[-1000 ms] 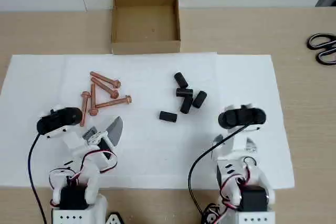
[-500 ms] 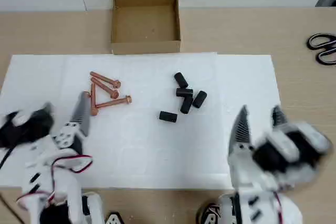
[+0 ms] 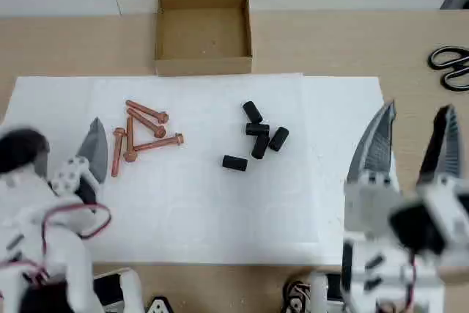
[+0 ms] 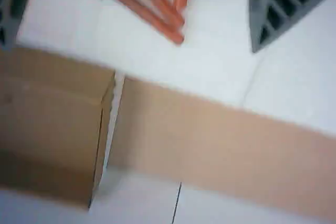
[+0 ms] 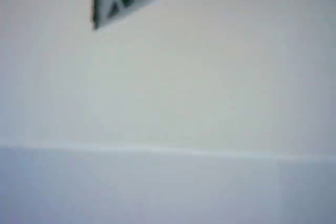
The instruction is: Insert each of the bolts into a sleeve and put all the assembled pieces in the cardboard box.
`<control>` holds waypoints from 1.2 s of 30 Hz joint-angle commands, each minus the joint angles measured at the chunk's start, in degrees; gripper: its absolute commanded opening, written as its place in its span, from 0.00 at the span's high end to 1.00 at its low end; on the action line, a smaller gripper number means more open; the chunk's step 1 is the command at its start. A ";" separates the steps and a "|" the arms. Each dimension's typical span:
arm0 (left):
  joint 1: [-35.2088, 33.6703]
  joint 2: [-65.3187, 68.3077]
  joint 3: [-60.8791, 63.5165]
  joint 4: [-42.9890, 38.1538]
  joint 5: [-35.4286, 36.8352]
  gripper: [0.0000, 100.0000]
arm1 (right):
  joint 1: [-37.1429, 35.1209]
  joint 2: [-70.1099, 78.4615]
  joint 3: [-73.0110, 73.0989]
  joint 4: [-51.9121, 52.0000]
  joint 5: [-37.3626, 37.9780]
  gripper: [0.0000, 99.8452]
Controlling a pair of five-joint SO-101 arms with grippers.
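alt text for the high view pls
Five copper bolts and five black sleeves lie loose on a white sheet, an empty cardboard box beyond. The left gripper and right gripper hang open nearer, holding nothing.

scissors (image 3: pixel 451 67), white sheet (image 3: pixel 198 210), wooden table (image 3: pixel 73 42)

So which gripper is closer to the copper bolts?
Left. The left gripper hangs just beside the bolts; the right gripper is across the sheet, beyond the black sleeves.

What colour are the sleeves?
The sleeves are black, best seen in the high view.
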 commanded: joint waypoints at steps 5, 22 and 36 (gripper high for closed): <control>2.37 29.71 -21.58 15.56 -7.65 0.73 | -0.04 18.77 -1.41 4.79 0.26 0.78; 7.12 60.92 -39.08 25.93 -10.90 0.73 | -3.82 64.66 -34.81 49.63 0.09 0.78; 7.38 61.71 -38.90 26.11 -10.90 0.73 | -14.02 89.63 -42.29 53.49 -3.96 0.78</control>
